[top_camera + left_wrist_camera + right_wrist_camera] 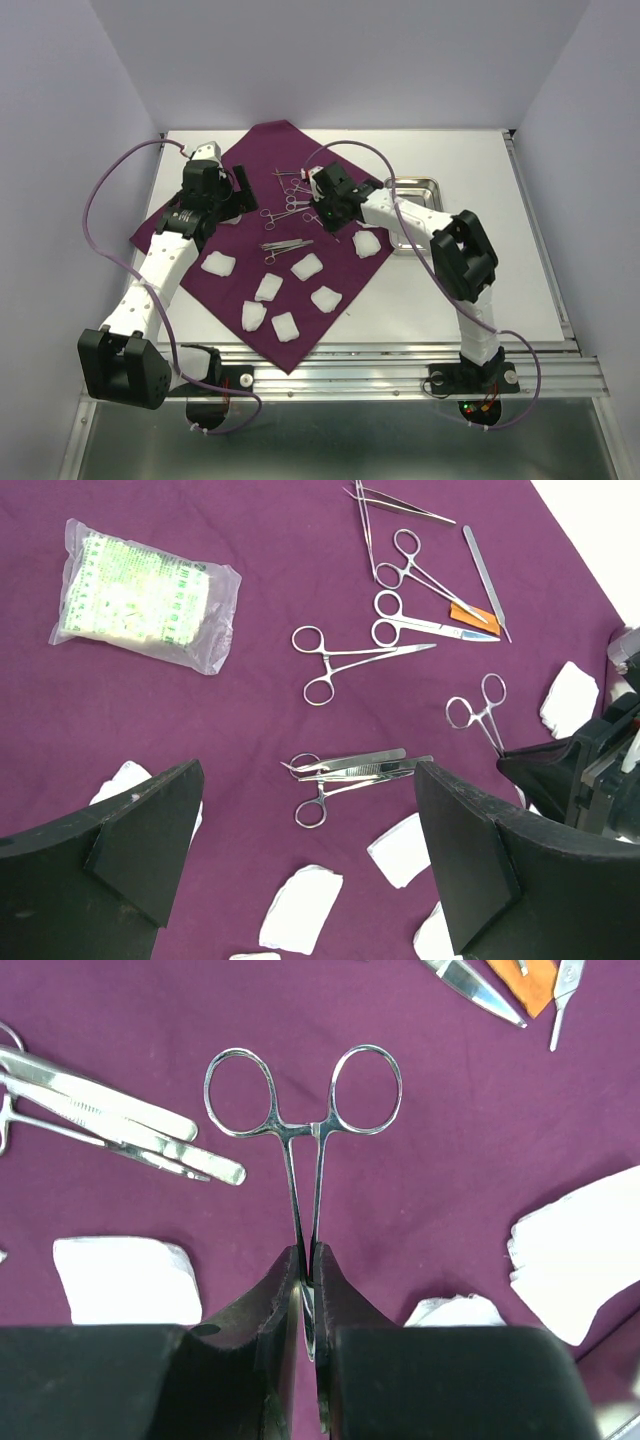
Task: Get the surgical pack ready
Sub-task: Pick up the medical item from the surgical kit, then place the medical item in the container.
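The surgical pack, a large deep-purple cloth, lies spread on the table under the instruments. My right gripper is shut on the tip of a steel ring-handled forceps, which points away over the cloth. In the top view this gripper is at the cloth's middle right. My left gripper is open and empty above the cloth; in the top view it hovers at the cloth's left. The held forceps also shows in the left wrist view.
Several white gauze pads lie on the near half of the cloth. More forceps, tweezers and scissors lie around the middle. A sealed packet lies on the cloth. A steel tray stands to the right of the cloth.
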You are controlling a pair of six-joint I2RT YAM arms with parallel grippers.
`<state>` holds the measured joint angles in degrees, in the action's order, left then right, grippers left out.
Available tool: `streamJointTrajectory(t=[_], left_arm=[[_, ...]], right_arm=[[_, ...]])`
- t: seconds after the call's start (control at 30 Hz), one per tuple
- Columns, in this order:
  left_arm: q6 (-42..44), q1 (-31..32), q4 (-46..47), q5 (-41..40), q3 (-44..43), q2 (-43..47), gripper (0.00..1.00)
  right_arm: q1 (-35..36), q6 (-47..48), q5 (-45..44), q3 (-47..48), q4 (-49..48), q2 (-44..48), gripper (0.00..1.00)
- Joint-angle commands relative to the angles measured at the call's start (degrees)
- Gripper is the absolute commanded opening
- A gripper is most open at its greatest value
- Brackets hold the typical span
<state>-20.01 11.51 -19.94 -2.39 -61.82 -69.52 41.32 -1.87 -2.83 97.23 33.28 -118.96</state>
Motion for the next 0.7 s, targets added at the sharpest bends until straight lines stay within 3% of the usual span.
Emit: streamJointTrajectory(t=[0.0,0.67], left_arm=[[0.76,-0.26,1.22,-0.33,0.65,1.14,0.99],[1.11,-0.26,0.52,-1.21,0.65,1.75,0.99]], right_arm=[[-0.71,-2.17,-2.18,-1.69,-5.15,5.22,0.01],[-18.98,-10.78,-3.67,-16.45,-11.57,20.25,0.01]])
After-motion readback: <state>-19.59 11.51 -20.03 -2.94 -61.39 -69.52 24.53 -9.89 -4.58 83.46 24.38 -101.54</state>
